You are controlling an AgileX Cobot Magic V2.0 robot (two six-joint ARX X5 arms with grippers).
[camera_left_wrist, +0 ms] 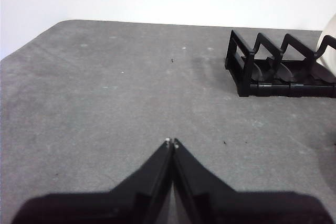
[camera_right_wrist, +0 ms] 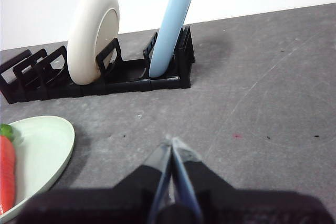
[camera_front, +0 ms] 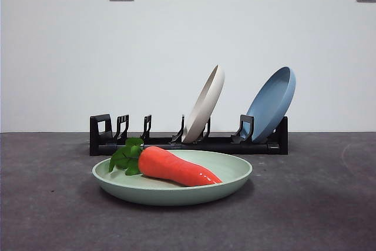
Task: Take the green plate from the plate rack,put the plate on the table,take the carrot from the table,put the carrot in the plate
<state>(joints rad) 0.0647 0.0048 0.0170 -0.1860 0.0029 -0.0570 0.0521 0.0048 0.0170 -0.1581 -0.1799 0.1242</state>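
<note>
Lying flat on the table point(camera_front: 53, 204), the green plate point(camera_front: 229, 174) sat just in front of the plate rack point(camera_front: 235, 144), with the carrot point(camera_front: 176, 167) resting inside it. The carrot's leafy end pointed toward the plate's rim on the side of the rack's empty slots, and its narrow tip reached past the plate's middle toward the rim on the blue plate's side. Behind the plate, the rack held two plates standing tilted in its slots: a cream plate point(camera_front: 205, 105) near the rack's middle and a blue plate point(camera_front: 273, 103) at one end. The slots at the rack's other end held nothing.

The left gripper point(camera_left_wrist: 171, 142) hung over bare table, well apart from the rack's empty end, its jaws pressed together with nothing between them. The right gripper point(camera_right_wrist: 171, 141) hung over the table in front of the rack's blue-plate end, beside the green plate's edge but not touching it, its jaws likewise clenched on nothing. Neither gripper appeared in the front view.
</note>
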